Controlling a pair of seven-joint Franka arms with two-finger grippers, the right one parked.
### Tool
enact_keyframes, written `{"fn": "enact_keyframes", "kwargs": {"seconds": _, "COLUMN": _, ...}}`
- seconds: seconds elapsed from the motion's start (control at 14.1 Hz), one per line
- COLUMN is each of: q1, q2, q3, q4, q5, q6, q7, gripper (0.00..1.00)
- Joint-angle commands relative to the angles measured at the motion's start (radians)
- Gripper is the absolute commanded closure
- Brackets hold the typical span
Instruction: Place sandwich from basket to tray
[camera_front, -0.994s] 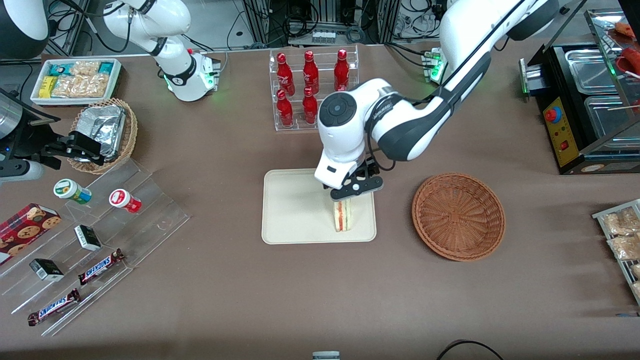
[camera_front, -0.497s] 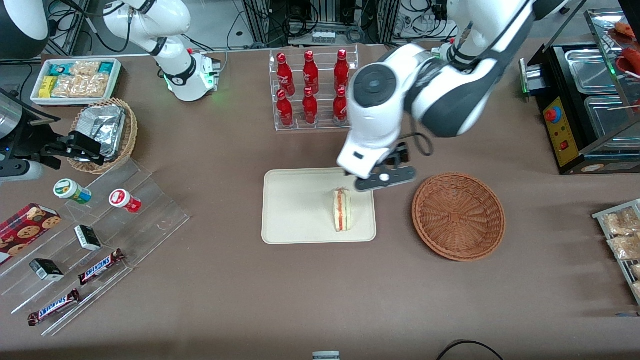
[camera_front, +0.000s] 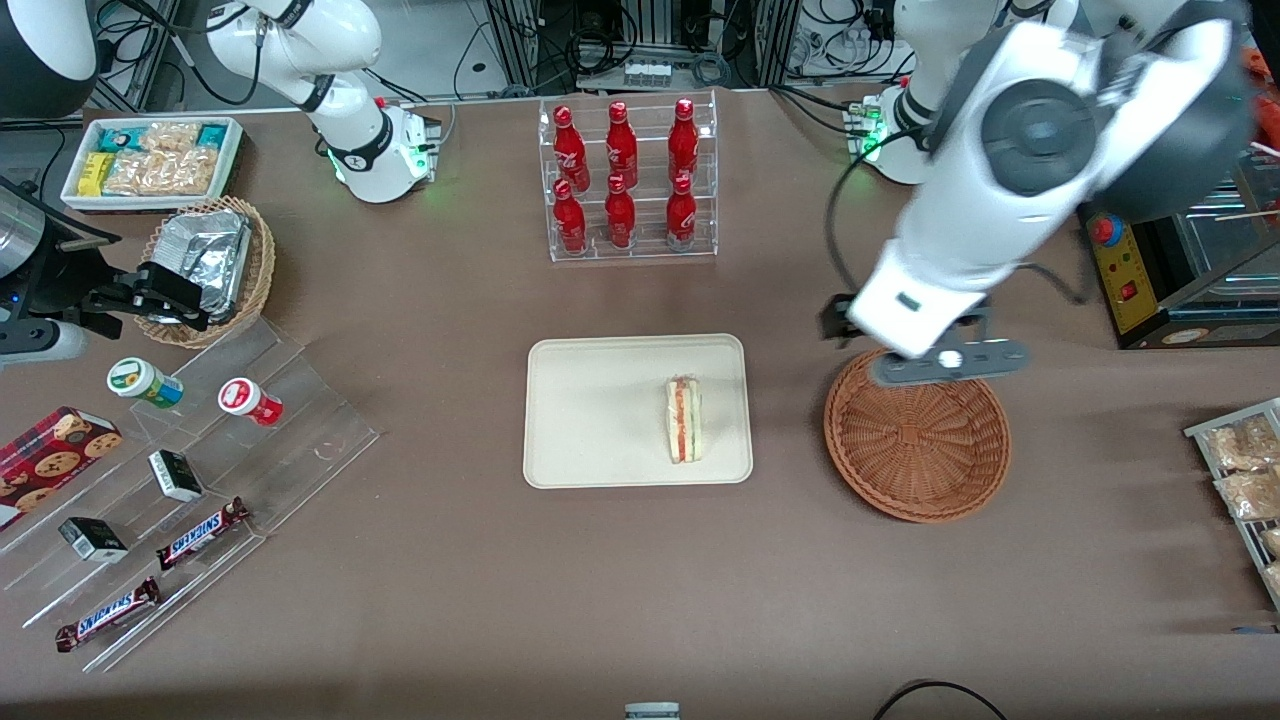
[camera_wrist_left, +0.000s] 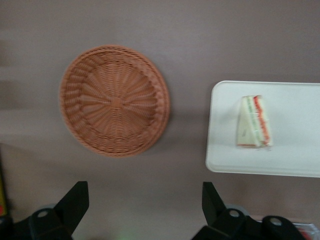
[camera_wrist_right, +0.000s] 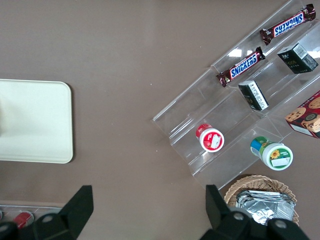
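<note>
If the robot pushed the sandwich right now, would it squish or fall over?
Probably both. The sandwich stands on a thin edge on the tray, its filling stripes facing up, so a sideways push could tip it. Its pale bread looks soft and would likely dent. The tool is open above the basket, not touching it.

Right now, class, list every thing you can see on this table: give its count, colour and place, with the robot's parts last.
sandwich: one, pale bread with red and green filling, on the tray.
tray: one, cream, mid-table.
basket: one, reddish-brown wicker, beside the tray toward the working arm's end.
bottles: six, red, in a clear rack farther from the front camera than the tray.
foil basket: one, tan wicker, toward the parked arm's end.
chocolate bars: two, brown, on the clear stepped stand.
gripper: one, grey, fingers open, above the basket's rim.
</note>
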Motion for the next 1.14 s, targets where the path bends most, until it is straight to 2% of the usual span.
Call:
{"fn": "enact_keyframes", "kwargs": {"seconds": 0.0, "q1": 0.012, "q2": -0.047, "q3": 0.074, "q4": -0.008, "q5": -0.040, "q6": -0.059, "q7": 0.128, "gripper": 0.00}}
{"fn": "enact_keyframes", "kwargs": {"seconds": 0.14, "q1": 0.054, "q2": -0.072, "q3": 0.077, "q4": -0.008, "q5": -0.040, "q6": -0.125, "q7": 0.287, "gripper": 0.00}}
{"fn": "enact_keyframes", "kwargs": {"seconds": 0.35, "q1": 0.060, "q2": -0.107, "q3": 0.161, "q4": -0.007, "q5": -0.045, "q6": -0.202, "q7": 0.462, "gripper": 0.00}}
{"fn": "enact_keyframes", "kwargs": {"seconds": 0.64, "q1": 0.074, "q2": -0.151, "q3": 0.172, "q4": -0.013, "q5": -0.047, "q6": -0.300, "q7": 0.525, "gripper": 0.00}}
{"fn": "enact_keyframes", "kwargs": {"seconds": 1.06, "q1": 0.074, "q2": -0.242, "q3": 0.186, "q4": -0.126, "q5": -0.045, "q6": -0.303, "q7": 0.536, "gripper": 0.00}}
